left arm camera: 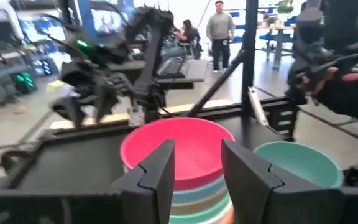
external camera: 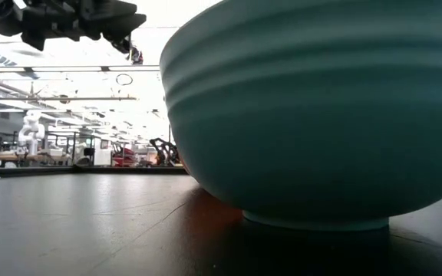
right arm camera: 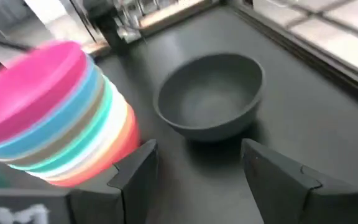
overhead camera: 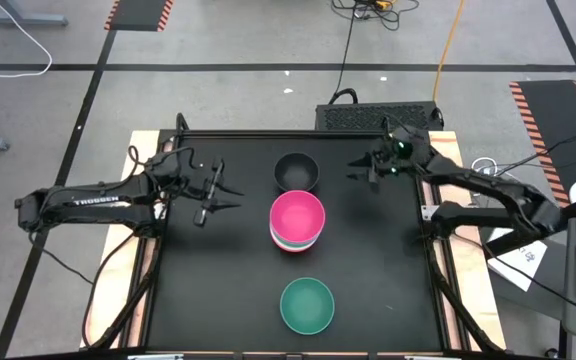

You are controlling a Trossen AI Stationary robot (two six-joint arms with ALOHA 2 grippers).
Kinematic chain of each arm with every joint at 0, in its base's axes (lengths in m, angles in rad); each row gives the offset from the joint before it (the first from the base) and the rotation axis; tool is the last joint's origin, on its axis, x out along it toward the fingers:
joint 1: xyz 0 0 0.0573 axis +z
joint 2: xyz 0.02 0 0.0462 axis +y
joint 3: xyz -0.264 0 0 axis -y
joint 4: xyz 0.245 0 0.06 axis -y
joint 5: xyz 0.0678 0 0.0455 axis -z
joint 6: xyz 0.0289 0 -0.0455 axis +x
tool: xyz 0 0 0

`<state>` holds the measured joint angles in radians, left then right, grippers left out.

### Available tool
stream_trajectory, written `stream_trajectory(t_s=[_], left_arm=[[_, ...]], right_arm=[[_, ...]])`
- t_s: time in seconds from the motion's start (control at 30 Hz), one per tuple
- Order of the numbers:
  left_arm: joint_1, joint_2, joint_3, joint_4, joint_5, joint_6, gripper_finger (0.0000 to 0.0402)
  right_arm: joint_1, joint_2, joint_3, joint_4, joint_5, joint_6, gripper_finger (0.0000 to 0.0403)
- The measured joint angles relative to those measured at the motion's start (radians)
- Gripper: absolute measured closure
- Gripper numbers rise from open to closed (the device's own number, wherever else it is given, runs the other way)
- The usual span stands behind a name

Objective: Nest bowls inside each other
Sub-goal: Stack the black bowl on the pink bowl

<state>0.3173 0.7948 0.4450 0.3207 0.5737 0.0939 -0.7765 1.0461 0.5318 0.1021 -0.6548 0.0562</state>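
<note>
Bowls of round plastic sit stacked at the tabletop's point(overhead camera: 218, 300) middle, a magenta bowl point(overhead camera: 297, 216) on top; those beneath show only as coloured rims. A black bowl point(overhead camera: 296, 171) stands alone toward the far edge, a teal bowl point(overhead camera: 307, 304) toward the near edge. Left pincer point(overhead camera: 230, 194) and right pincer point(overhead camera: 357, 169) hover empty, fingers apart.

Bowls on the worktop point(overhead camera: 188, 300):
- one nested stack point(overhead camera: 297, 224), magenta bowl on top; blue, green, tan, white and red rims visible below, total uncertain
- one black bowl point(overhead camera: 296, 171), loose
- one teal bowl point(overhead camera: 307, 305), loose

Robot arms: two, one hand each.
</note>
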Motion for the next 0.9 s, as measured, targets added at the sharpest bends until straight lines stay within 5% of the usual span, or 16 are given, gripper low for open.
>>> stream_trajectory(t_s=[0.37, 0.53, 0.8, 0.9], left_arm=[[-0.021, 0.001, -0.001, -0.005, 0.030, -0.032, 0.0268], [-0.021, 0.001, -0.001, -0.005, 0.013, -0.051, 0.0268], [-0.021, 0.001, -0.001, -0.010, 0.001, -0.054, 0.0268], [-0.021, 0.001, -0.001, -0.013, 0.001, -0.053, 0.0268]], right_arm=[[-0.114, 0.307, 0.382, -0.379, -0.012, -0.160, 0.0170], [-0.169, 0.408, 0.472, -0.433, -0.249, -0.159, 0.0169], [-0.158, 0.561, 0.549, -0.393, -0.407, -0.197, 0.0169], [-0.136, 0.564, 0.559, -0.415, -0.294, -0.215, 0.0169]])
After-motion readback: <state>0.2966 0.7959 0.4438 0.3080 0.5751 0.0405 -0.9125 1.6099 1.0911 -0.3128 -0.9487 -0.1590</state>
